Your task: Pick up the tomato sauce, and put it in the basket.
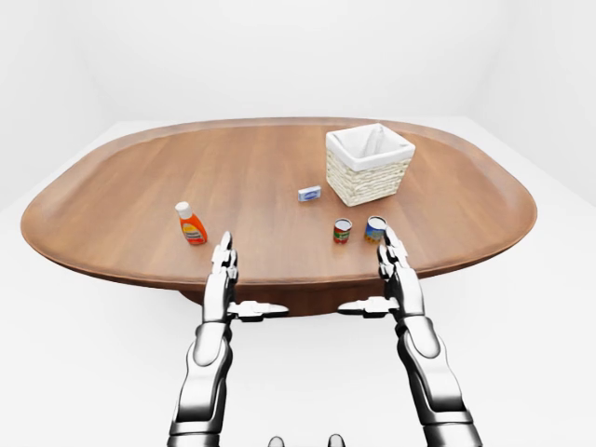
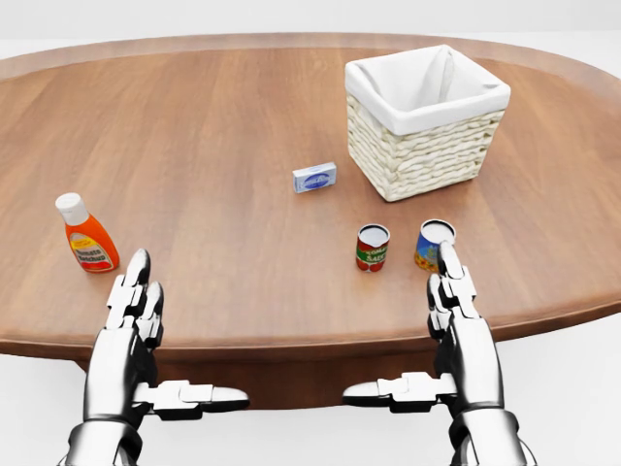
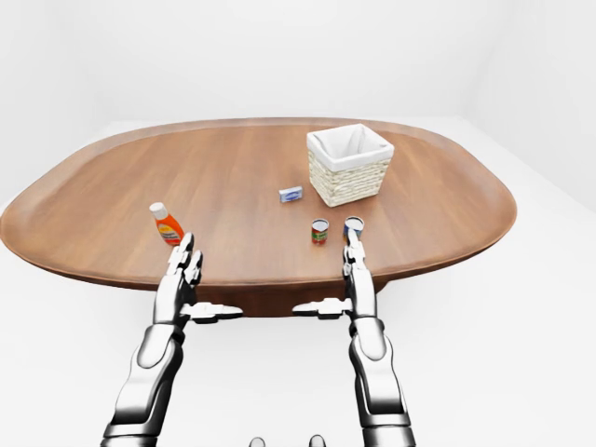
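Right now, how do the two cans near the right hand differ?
The red can has a red-and-green label and stands clear of the hand; the blue can has a blue-and-yellow label and is partly hidden by the right hand's fingers. Both stand upright below the basket.

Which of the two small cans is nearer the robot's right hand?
The blue-labelled can, just above the right hand's fingertips; the red-and-green can stands further left.

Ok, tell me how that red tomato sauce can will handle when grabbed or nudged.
The tomato sauce can looks rigid, so it probably won't squash. Standing upright and squat, it likely resists tipping, but on its side it should roll. Its smooth round wall may slip in the right robot hand.
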